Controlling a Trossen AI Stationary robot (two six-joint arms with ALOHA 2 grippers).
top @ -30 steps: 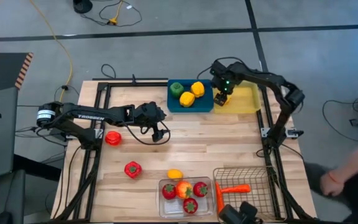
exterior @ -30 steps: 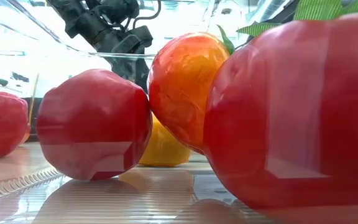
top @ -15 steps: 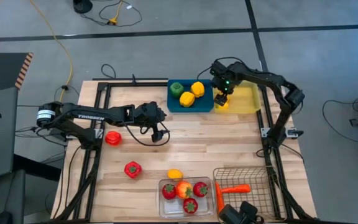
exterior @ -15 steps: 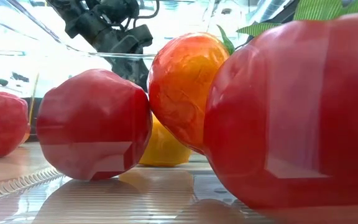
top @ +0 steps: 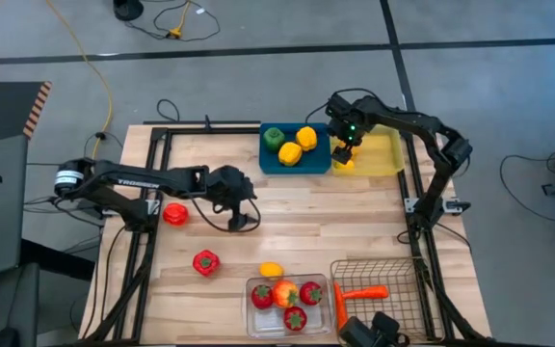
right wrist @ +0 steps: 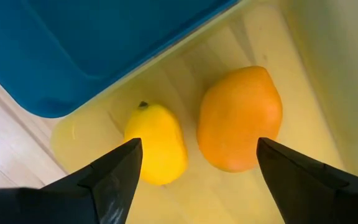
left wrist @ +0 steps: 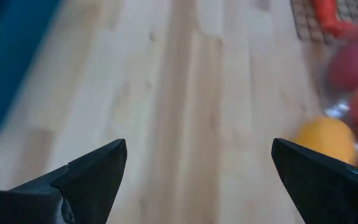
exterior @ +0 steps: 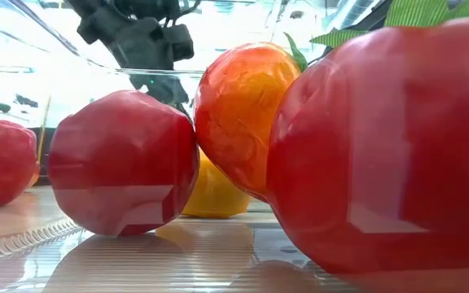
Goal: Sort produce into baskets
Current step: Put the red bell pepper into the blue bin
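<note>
Between the right gripper's [right wrist: 194, 165] fingers, which have just spread open, a lemon [right wrist: 156, 143] and an orange [right wrist: 240, 118] lie loose in the yellow tray [top: 385, 154]: this drop looks finished. Over the worktop [top: 306, 212] the left gripper [left wrist: 197, 174] has moved nearer, fingers open and empty. Two red peppers [top: 205, 262] wait outside.

One word can be read: "TROSSEN" in white capitals along the left arm [top: 143, 180], at about nine o'clock over the desk in the high view. No other view carries any legible text, label or number.
</note>
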